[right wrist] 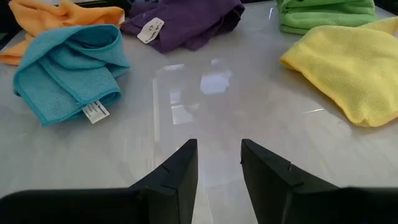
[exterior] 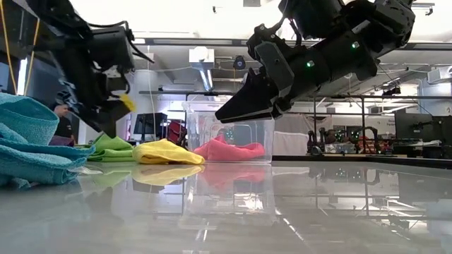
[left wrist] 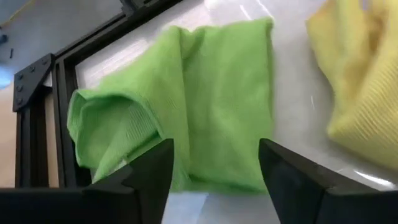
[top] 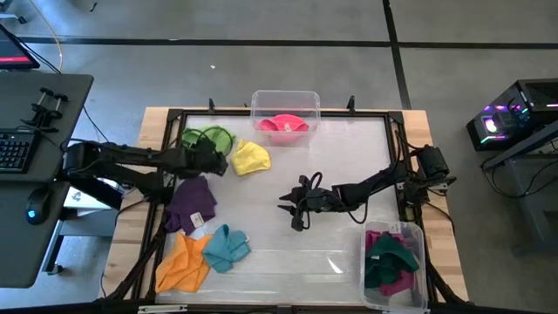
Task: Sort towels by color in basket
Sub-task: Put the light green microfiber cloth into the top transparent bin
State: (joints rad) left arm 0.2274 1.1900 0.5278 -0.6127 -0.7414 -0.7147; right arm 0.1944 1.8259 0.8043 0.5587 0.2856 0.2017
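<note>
Seen from above, the surface (top: pixel 288 253) is a pale sheet in a dark frame. Nearest, at 7 o'clock, lies the orange towel (top: pixel 181 266), with the teal towel (top: pixel 228 248) touching it on the right. At 5 o'clock a clear bin (top: pixel 394 297) holds dark green (top: pixel 390 253) and magenta (top: pixel 394 281) towels; only the high view shows it.

Just right of centre, the right gripper (top: pixel 290 208) hangs above bare surface, fingers part open, holding nothing. Its wrist view shows the teal towel's white tag (right wrist: pixel 96 111).

At 9 o'clock sits the purple towel (top: pixel 191 204), its long axis running near to far.

Beyond it, at 10 o'clock, the left gripper (top: pixel 215 159) hangs over the light green towel (top: pixel 207 137), fingers wide apart and empty. Its wrist view shows the towel spread between the fingers (left wrist: pixel 154 177), one side folded over, beside the frame (left wrist: pixel 37 106). Whether the fingers touch it cannot be told.

The yellow towel (top: pixel 250 158) lies just right of the green one, towards 11 o'clock.

Farthest, at 12 o'clock, a second clear bin (top: pixel 285 98) holds the pink towel (top: pixel 285 126). The low view shows it bunched inside.
</note>
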